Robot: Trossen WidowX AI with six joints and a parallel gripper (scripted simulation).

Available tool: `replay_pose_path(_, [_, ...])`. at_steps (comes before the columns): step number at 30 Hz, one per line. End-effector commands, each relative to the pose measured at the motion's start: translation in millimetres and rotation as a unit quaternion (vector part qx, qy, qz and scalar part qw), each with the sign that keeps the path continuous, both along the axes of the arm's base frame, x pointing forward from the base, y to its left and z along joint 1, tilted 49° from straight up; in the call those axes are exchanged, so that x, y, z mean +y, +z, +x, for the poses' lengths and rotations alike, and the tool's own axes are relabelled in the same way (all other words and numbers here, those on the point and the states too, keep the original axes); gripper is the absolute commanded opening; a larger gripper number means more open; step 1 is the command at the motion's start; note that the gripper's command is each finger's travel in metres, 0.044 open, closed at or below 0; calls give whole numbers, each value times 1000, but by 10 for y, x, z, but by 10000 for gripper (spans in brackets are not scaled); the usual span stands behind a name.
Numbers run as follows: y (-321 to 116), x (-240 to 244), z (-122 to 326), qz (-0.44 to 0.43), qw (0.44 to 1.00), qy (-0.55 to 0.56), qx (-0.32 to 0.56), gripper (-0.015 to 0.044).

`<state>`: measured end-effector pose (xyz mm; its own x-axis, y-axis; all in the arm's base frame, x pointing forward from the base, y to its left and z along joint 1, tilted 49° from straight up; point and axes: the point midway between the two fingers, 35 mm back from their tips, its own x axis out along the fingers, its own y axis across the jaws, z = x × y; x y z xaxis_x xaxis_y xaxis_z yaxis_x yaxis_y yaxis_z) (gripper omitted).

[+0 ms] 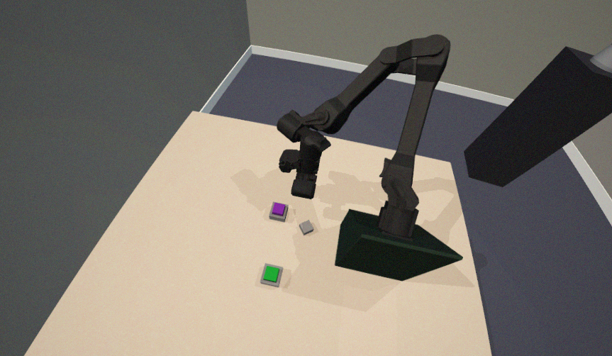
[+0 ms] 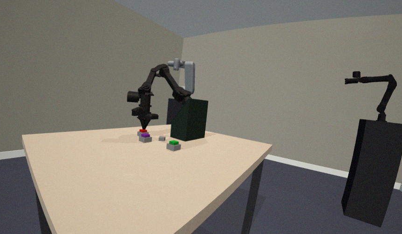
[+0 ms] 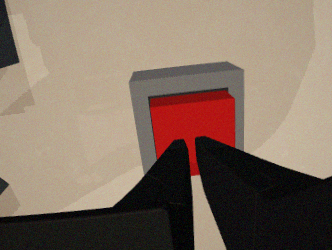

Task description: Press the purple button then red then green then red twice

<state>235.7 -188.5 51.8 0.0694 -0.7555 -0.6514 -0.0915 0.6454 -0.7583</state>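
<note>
Near on the desk sits the green button; farther left, the purple button; beyond it, the closed, empty fingers over the red button. Press straight down, centred, then release fully.

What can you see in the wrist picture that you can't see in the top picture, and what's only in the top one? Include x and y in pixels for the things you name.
Only the wrist view shows the red button (image 2: pixel 143 130) (image 3: pixel 192 117), in its gray housing (image 3: pixel 139 110), with the gripper's (image 2: pixel 143 128) (image 3: pixel 191 139) two narrow fingertips over it.

Only the top view shows the purple button (image 1: pixel 279 208) (image 2: pixel 145 135), the green button (image 1: pixel 271 273) (image 2: pixel 173 142) and the small gray block (image 1: pixel 306 227) (image 2: pixel 161 138).

Both show part of the pale tabletop (image 1: pixel 175 265) (image 2: pixel 123 174) (image 3: pixel 85 50) with shadows on it.
</note>
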Motion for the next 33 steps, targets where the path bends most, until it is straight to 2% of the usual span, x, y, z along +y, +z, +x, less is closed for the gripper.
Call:
replay_pose_path(1, [168,167,1,-2,1000,2,-7,20])
replay_pose_path(5, [168,167,1,-2,1000,2,-7,20])
replay_pose_path(10, [6,394,212,22,1000,12,-14,151])
replay_pose_path(15, [-424,1028,571,72,997,24,-20,283])
replay_pose_path(20, [-852,1654,717,90,996,20,-7,400])
replay_pose_path(26, [-1383,2347,629,83,997,11,6,400])
replay_pose_path(33, [-2032,2991,207,39,999,2,4,400])
